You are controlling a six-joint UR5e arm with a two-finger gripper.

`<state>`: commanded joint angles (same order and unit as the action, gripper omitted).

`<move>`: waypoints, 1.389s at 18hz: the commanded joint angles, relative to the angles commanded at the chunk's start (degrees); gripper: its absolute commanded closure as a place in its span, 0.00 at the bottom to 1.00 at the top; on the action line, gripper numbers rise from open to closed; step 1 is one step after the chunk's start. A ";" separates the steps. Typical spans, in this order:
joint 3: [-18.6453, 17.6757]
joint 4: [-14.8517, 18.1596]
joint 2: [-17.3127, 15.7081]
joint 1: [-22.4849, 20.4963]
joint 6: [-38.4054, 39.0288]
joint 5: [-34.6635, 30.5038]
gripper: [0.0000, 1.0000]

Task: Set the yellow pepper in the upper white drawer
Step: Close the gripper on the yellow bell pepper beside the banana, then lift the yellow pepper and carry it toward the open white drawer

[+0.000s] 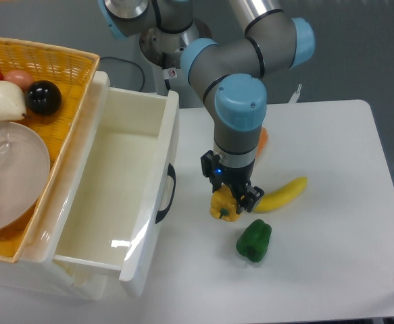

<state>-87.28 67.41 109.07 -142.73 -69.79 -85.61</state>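
Note:
The yellow pepper (224,206) is right of the drawer front. My gripper (232,194) points straight down and its fingers close on the pepper's top; I cannot tell whether the pepper still touches the white table. The upper white drawer (126,179) stands pulled open on the left, its inside empty, with a dark curved handle (165,194) on the front facing the pepper.
A banana (282,194) lies just right of the gripper. A green pepper (254,240) lies in front of it. An orange object (262,140) is partly hidden behind the arm. A yellow wicker basket (55,64) with fruit and a clear bowl sits left of the drawer.

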 joint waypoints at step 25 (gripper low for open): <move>4.04 9.40 -6.23 -6.15 23.72 14.14 0.77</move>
<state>-83.23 76.82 102.84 -148.88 -46.07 -71.46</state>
